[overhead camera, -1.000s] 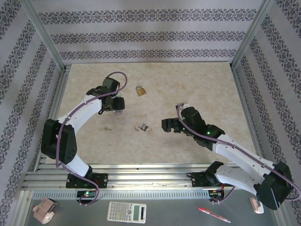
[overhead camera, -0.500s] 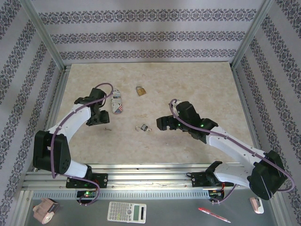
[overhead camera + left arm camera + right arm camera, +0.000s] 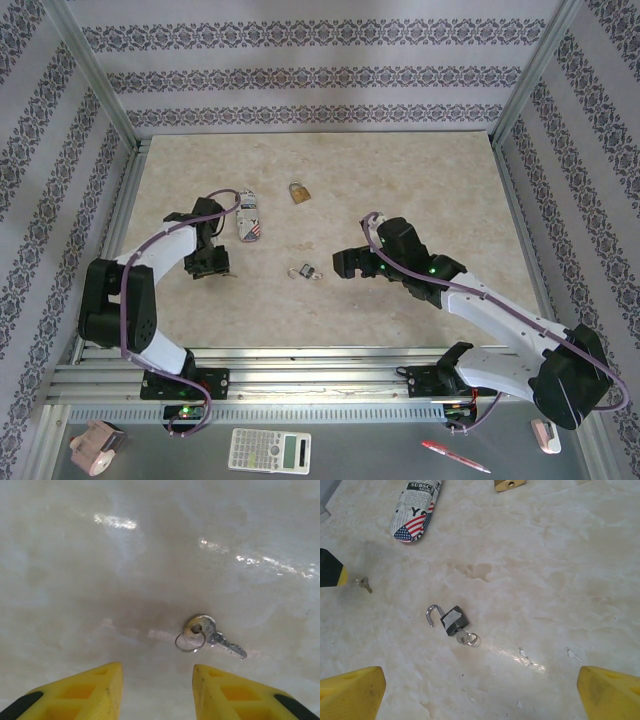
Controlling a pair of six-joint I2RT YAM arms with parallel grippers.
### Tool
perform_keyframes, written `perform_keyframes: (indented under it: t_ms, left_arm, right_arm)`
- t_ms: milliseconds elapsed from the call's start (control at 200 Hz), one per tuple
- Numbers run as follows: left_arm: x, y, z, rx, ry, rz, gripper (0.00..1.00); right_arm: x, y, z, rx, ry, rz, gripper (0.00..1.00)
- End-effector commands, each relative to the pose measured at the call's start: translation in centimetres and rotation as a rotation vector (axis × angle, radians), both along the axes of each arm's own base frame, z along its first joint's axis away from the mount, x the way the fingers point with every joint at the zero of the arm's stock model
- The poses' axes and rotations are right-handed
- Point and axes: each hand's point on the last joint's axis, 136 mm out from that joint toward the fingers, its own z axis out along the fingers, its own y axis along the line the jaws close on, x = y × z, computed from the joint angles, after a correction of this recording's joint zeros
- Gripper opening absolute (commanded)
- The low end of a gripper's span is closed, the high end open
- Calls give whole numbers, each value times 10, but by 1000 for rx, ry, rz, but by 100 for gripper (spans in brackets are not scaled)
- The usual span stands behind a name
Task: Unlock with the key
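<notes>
Key flat on table, left side toward near edge, just ahead of left gripper; jaws part open, empty. Right gripper jaws wide, empty. Key likely light, stiff, thin, slippery; pinch round head, flat lie gives little purchase.

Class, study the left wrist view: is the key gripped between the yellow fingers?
No, the key lies flat on the table ahead of the left fingers, touching neither.
</notes>
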Motion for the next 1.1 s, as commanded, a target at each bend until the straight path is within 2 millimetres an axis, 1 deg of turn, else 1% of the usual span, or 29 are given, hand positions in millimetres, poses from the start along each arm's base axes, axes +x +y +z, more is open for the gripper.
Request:
perform_keyframes:
  t_ms: [0, 195, 330, 714, 974, 1094]
  left_arm:
    - [5, -3, -7, -28, -9, -11, 40]
    - [6, -4, -15, -29, 12, -19, 38]
    - [8, 0, -16, -7, 15, -19, 35]
    - [14, -2, -21, -14, 13, -24, 32]
    - [19, -5, -25, -29, 4, -20, 27]
    - [19, -7, -28, -40, 1, -15, 21]
  right_arm:
    - [0, -2, 5, 25, -13, -8, 98]
    - [0, -2, 3, 32, -9, -14, 98]
    - [-1, -2, 3, 33, -9, -14, 98]
    - [-1, -2, 3, 48, -16, -20, 98]
    - [0, -1, 0, 54, -12, -21, 98]
    - [0, 0, 0, 61, -13, -15, 98]
